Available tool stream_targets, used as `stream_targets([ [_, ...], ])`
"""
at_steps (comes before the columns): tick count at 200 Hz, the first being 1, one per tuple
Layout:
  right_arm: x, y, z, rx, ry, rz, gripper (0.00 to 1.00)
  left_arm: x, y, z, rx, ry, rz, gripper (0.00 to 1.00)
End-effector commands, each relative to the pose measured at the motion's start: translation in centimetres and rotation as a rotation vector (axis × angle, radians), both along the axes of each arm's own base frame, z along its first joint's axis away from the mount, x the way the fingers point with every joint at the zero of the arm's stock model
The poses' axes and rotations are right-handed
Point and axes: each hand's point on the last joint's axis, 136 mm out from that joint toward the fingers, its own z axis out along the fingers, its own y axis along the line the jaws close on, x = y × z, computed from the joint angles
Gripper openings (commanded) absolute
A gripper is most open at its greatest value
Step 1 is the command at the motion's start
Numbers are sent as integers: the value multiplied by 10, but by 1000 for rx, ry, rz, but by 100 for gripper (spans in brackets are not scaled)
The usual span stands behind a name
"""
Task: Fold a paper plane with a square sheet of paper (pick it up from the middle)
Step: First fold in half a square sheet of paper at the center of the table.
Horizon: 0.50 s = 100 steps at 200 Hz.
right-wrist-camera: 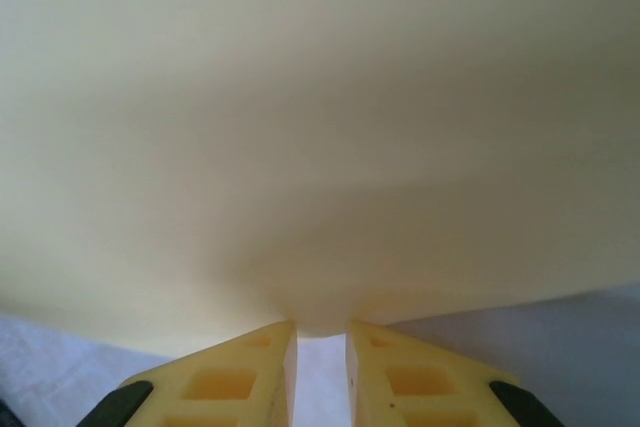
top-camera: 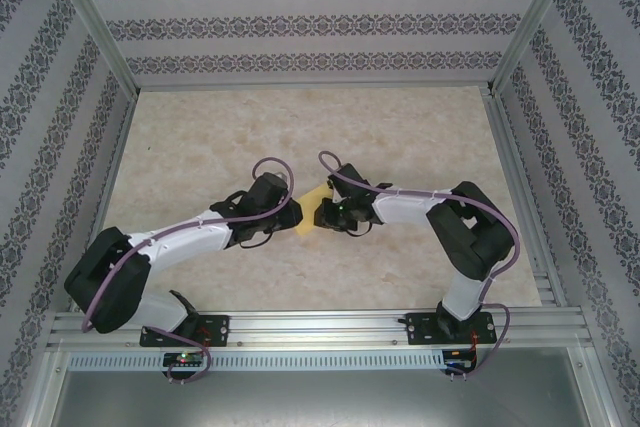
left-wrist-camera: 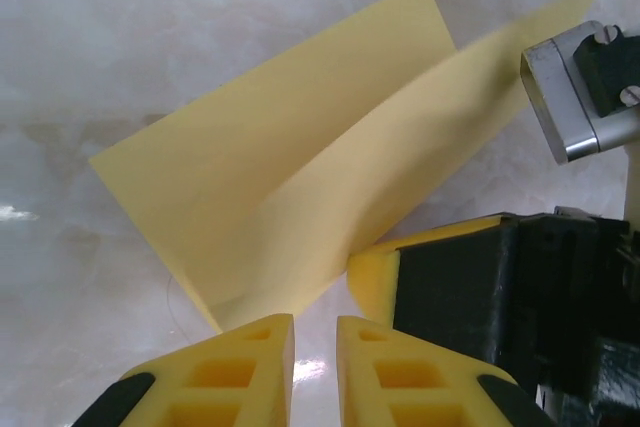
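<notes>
A yellow sheet of paper [top-camera: 312, 212] stands in a V fold just toward 6 o'clock of the centre of the table [top-camera: 400, 137], between 2 grippers. The right gripper [right-wrist-camera: 320, 347], at the sheet's 3 o'clock, pinches a puckered edge, its jaws a slim gap apart. The left gripper [left-wrist-camera: 315, 347], at 9 o'clock, is nearly closed at the fold's foot; I cannot tell whether it grips. Bare table stretches toward 12 o'clock.

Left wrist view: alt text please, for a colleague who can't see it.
A yellow square sheet of paper, bent into a shallow V, stands over the pale tabletop. The left gripper, fingertips nearly together, sits at its near edge, and the right gripper meets that edge from the right.
</notes>
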Motion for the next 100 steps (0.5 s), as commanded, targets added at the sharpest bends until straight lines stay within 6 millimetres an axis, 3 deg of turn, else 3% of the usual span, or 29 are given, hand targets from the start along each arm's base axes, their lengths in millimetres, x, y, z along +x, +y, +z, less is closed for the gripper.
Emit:
stream_targets([
  [1,14,19,16,78,-37,-21,21,-1,15,8,29,-33,68,20],
  [47,13,-3,30,61,-79,-32,22,-4,17,24,-10,-69,66,20],
  [73,18,-20,41,71,-120,-42,22,-5,-5,32,-99,-74,-12,17],
  [100,28,-26,37,83,-111,-60,19,-6,-31,35,-150,-66,-91,13],
])
